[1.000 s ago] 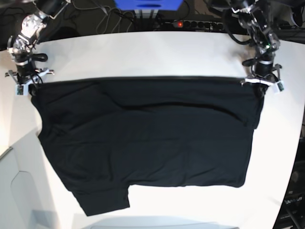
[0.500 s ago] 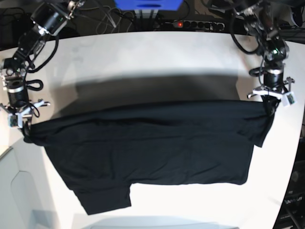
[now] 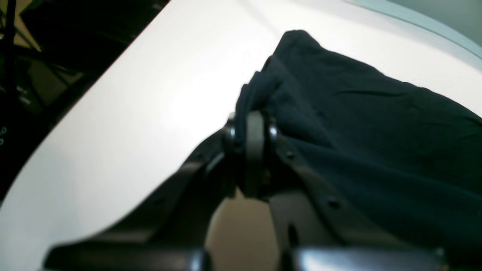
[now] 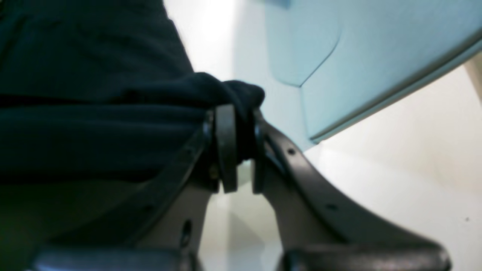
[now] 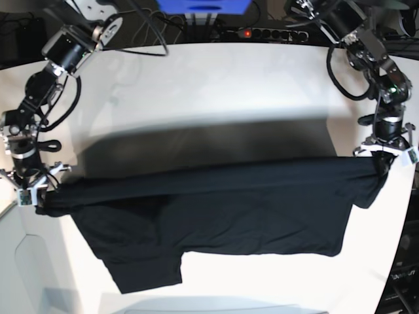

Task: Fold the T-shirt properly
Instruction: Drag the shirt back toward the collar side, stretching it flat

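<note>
The black T-shirt (image 5: 216, 216) is stretched across the white table (image 5: 216, 85), its far edge lifted and carried toward the near side over the lower part. On the base view's right, my left gripper (image 5: 385, 165) is shut on one corner of the cloth. Up close in the left wrist view, the left gripper (image 3: 251, 128) pinches bunched black T-shirt (image 3: 376, 120) fabric. My right gripper (image 5: 36, 196), on the base view's left, is shut on the other corner. In the right wrist view the right gripper (image 4: 235, 124) clamps a fold of the T-shirt (image 4: 94, 94). A sleeve (image 5: 147, 271) lies flat near the front.
A power strip (image 5: 272, 33) and cables lie beyond the table's far edge. A pale blue panel (image 5: 29, 268) sits at the front left corner. The table's right edge (image 5: 409, 216) runs close to the left gripper.
Both grippers have carried the shirt's far edge toward the near side, folding it over the rest. The held edge has travelled from near the table's far side to around its middle.
</note>
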You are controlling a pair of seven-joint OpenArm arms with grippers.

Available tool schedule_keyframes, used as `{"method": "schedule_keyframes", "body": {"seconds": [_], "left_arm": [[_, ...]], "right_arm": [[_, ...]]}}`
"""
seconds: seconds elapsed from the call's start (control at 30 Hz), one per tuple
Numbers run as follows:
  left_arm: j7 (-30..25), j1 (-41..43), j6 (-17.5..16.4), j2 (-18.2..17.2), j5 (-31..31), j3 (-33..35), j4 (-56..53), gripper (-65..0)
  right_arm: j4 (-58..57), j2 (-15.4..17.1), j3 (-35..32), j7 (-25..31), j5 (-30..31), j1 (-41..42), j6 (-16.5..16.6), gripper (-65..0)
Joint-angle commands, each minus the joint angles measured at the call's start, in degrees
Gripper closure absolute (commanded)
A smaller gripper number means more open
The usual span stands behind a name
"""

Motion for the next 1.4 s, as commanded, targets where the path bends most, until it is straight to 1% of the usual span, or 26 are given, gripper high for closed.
{"method": "schedule_keyframes", "body": {"seconds": [0.0, 0.13, 0.33, 0.53, 0.6, 0.73, 0.9, 1.0, 1.03, 1.1, 1.23, 1.37], "left_arm": [[-2.1, -0.7, 0.8, -1.2, 0.4, -0.8, 1.3, -0.1], [-2.1, -0.1, 0.7, -0.9, 0.5, -0.9, 1.0, -0.1], [-2.1, 4.2, 0.7, -0.6, 0.2, -1.0, 1.2, -0.1], [-2.2, 12.4, 0.7, -0.6, 0.2, -1.0, 1.7, -0.1], [-2.2, 15.3, 0.7, -0.5, 0.1, -2.4, 1.7, -0.1], [-2.5, 18.5, 0.6, 1.9, 0.0, -4.6, 1.5, -0.1], [-2.5, 21.0, 0.6, 2.8, 0.0, -5.4, 1.3, -0.1], [-2.5, 22.7, 0.6, 3.9, 0.0, -5.4, 1.3, -0.1], [-2.5, 23.2, 0.6, 4.2, 0.0, -5.4, 1.3, -0.1], [-2.5, 24.2, 0.6, 4.6, 0.0, -5.4, 1.3, -0.1], [-2.4, 25.9, 0.6, 5.7, 0.0, -5.4, 1.2, -0.1], [-2.2, 28.1, 0.6, 6.2, 0.1, -5.3, 1.2, -0.1]], "right_arm": [[1.1, 0.9, 0.3, 0.6, 0.0, 0.9, -0.2, 0.0], [1.2, 0.8, 0.8, 0.3, 0.0, -0.7, -0.2, 0.0], [1.6, -0.5, 5.4, 0.7, 0.1, -5.8, -0.2, 0.0], [1.6, -0.9, 10.8, 0.8, 0.1, -11.8, -0.2, 0.0], [1.6, -0.9, 12.2, 0.8, 0.1, -14.2, -0.2, 0.0], [1.6, -0.9, 14.2, 0.8, 0.1, -18.4, -0.2, 0.0], [1.6, -1.0, 14.6, 0.9, 0.1, -23.4, -0.2, 0.0], [1.6, -1.6, 14.6, 0.9, 0.1, -26.2, -0.2, 0.0], [1.5, -1.6, 14.6, 1.3, 0.1, -27.0, -0.2, 0.0], [1.3, -1.8, 14.6, 4.0, 0.1, -28.7, -0.2, 0.0], [1.4, -4.6, 14.7, 10.5, 0.1, -31.9, -0.2, 0.0], [1.4, -5.7, 14.7, 11.6, 0.1, -32.7, -0.2, 0.0]]}}
